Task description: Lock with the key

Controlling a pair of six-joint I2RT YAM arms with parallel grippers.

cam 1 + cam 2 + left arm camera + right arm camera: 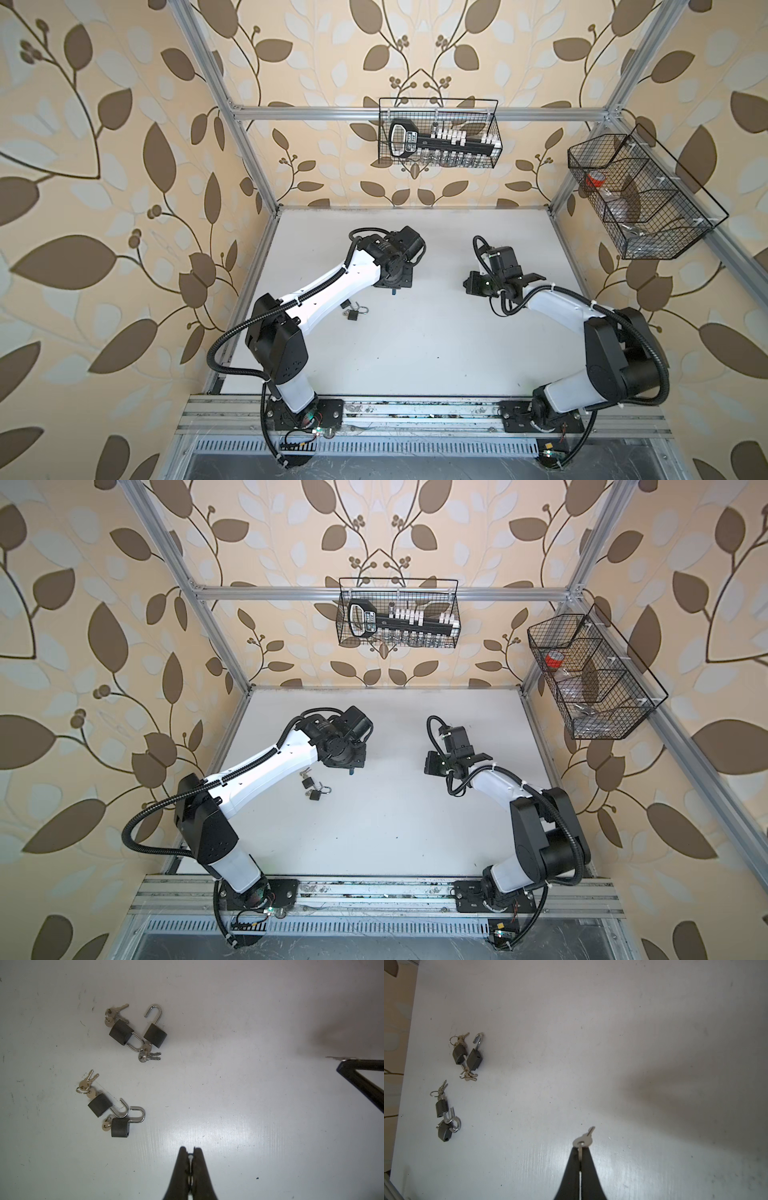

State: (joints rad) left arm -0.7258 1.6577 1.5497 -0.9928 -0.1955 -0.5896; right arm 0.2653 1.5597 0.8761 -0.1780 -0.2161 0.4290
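Several small dark padlocks lie on the white table in two pairs, each with a ring of keys: one pair (155, 1035) and the other pair (99, 1104). Their shackles stand open. In both top views they show as a cluster (353, 313) beside the left forearm. My left gripper (191, 1149) is shut with nothing in it and hangs above bare table to the right of the padlocks (316, 789). My right gripper (580, 1148) is shut on a silver key (582, 1140), whose blade sticks out past the fingertips. It hovers well to the right of the padlocks (474, 1059).
A wire basket (438, 133) with a black tool hangs on the back rail. A second wire basket (636, 195) hangs at the right. Aluminium posts edge the white table (415, 353). The two grippers (392, 291) (467, 284) face each other across a gap.
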